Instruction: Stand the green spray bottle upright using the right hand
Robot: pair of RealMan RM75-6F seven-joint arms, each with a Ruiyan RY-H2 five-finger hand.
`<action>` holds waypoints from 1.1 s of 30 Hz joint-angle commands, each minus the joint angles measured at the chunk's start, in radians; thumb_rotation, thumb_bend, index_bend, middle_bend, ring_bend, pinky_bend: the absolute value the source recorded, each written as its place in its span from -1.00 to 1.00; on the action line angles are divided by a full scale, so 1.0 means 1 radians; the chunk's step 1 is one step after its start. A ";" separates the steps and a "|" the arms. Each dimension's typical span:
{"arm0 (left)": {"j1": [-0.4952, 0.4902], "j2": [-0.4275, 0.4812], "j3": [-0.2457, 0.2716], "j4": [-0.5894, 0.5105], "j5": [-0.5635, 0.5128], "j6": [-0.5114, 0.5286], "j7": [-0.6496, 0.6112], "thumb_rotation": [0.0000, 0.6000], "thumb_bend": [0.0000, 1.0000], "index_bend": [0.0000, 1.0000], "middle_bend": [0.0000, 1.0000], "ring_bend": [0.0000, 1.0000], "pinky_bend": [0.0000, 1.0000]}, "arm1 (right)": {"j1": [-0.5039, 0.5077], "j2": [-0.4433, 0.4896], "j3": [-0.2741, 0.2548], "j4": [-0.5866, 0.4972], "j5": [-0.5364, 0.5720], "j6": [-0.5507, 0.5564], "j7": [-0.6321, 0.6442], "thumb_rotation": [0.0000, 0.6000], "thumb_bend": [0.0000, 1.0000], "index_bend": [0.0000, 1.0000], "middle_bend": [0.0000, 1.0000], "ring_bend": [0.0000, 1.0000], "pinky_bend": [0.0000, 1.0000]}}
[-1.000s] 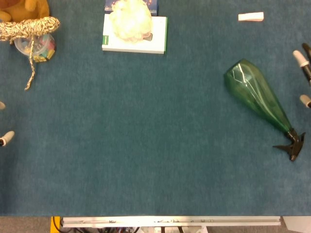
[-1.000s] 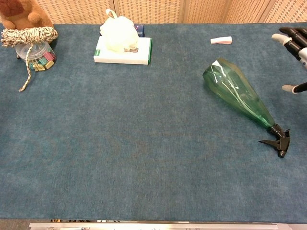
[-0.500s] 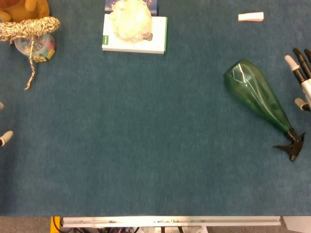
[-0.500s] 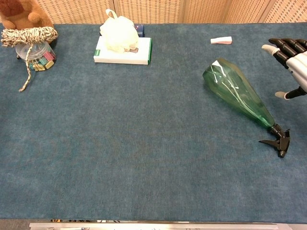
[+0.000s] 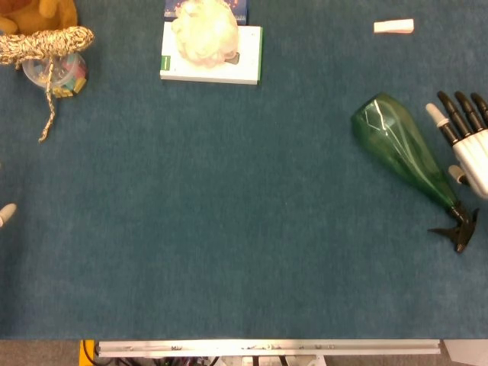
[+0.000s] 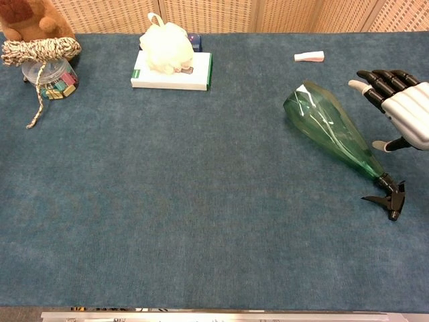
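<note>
At the nine o'clock edge of the head view only a fingertip of your left hand (image 5: 6, 214) showed, so I cannot tell its state. Toward three o'clock the green spray bottle (image 5: 402, 152) lay on its side on the table (image 5: 229, 213), broad translucent base pointing to ten o'clock, black trigger head to four. Your right hand (image 6: 400, 111) hovered just beside it, empty, fingers spread, seemingly for grasping the body.

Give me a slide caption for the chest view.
Open right hand beside the green spray bottle, lying on its side on the blue table.
</note>
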 commanded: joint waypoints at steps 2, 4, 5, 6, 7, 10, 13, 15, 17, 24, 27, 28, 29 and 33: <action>0.002 0.003 -0.002 -0.003 -0.002 0.004 -0.002 1.00 -0.95 -0.21 -0.37 -0.61 -0.25 | 0.001 -0.004 -0.009 -0.003 -0.008 0.005 0.004 1.00 -1.00 -1.00 -1.00 -1.00 -0.77; 0.003 0.004 -0.004 -0.004 -0.002 0.007 -0.002 1.00 -0.95 -0.21 -0.37 -0.61 -0.25 | 0.001 -0.004 -0.015 -0.010 -0.014 0.009 0.010 1.00 -1.00 -1.00 -1.00 -1.00 -0.77; 0.004 0.005 -0.004 -0.005 -0.002 0.009 -0.001 1.00 -0.95 -0.21 -0.37 -0.61 -0.25 | 0.001 -0.003 -0.017 -0.013 -0.016 0.012 0.014 1.00 -1.00 -1.00 -1.00 -1.00 -0.77; 0.005 0.005 -0.005 -0.005 -0.002 0.011 -0.001 1.00 -0.95 -0.21 -0.37 -0.61 -0.25 | 0.002 -0.003 -0.019 -0.016 -0.019 0.015 0.017 1.00 -1.00 -1.00 -1.00 -1.00 -0.77; 0.006 0.006 -0.006 -0.006 -0.002 0.013 0.000 1.00 -0.95 -0.21 -0.37 -0.61 -0.25 | 0.002 -0.003 -0.020 -0.019 -0.021 0.018 0.020 1.00 -1.00 -1.00 -1.00 -1.00 -0.77; 0.009 0.008 -0.008 -0.008 -0.004 0.019 0.003 1.00 -0.95 -0.21 -0.37 -0.61 -0.25 | 0.002 -0.002 -0.026 -0.030 -0.028 0.027 0.042 1.00 -1.00 -1.00 -1.00 -1.00 -0.77; 0.011 0.009 -0.012 -0.010 -0.009 0.025 0.010 1.00 -0.95 -0.21 -0.37 -0.61 -0.25 | 0.004 -0.002 -0.033 -0.033 -0.038 0.040 0.063 1.00 -1.00 -1.00 -1.00 -1.00 -0.77; 0.012 0.010 -0.014 -0.012 -0.012 0.026 0.010 1.00 -0.95 -0.21 -0.37 -0.61 -0.25 | 0.004 -0.003 -0.037 -0.035 -0.043 0.045 0.081 1.00 -1.00 -1.00 -1.00 -1.00 -0.77; 0.013 0.011 -0.015 -0.012 -0.015 0.025 0.010 1.00 -0.95 -0.21 -0.37 -0.61 -0.25 | 0.005 -0.005 -0.042 -0.036 -0.050 0.054 0.102 1.00 -1.00 -1.00 -1.00 -1.00 -0.77; 0.014 0.014 -0.018 -0.015 -0.019 0.026 0.010 1.00 -0.95 -0.21 -0.37 -0.61 -0.25 | 0.009 -0.017 -0.056 -0.027 -0.076 0.087 0.170 1.00 -1.00 -1.00 -1.00 -1.00 -0.77; 0.015 0.016 -0.019 -0.017 -0.019 0.028 0.010 1.00 -0.95 -0.21 -0.37 -0.61 -0.25 | 0.012 -0.025 -0.063 -0.020 -0.089 0.103 0.204 1.00 -1.00 -1.00 -1.00 -1.00 -0.77; 0.016 0.016 -0.020 -0.017 -0.020 0.030 0.009 1.00 -0.95 -0.21 -0.37 -0.61 -0.25 | 0.014 -0.029 -0.066 -0.017 -0.093 0.107 0.219 1.00 -1.00 -1.00 -1.00 -1.00 -0.77; 0.016 0.017 -0.021 -0.017 -0.020 0.031 0.009 1.00 -0.95 -0.21 -0.37 -0.61 -0.25 | 0.015 -0.032 -0.068 -0.015 -0.096 0.109 0.231 1.00 -1.00 -1.00 -1.00 -1.00 -0.77; 0.018 0.019 -0.023 -0.018 -0.022 0.033 0.007 1.00 -0.95 -0.21 -0.37 -0.61 -0.25 | 0.020 -0.050 -0.068 0.000 -0.097 0.112 0.279 1.00 -1.00 -1.00 -1.00 -1.00 -0.77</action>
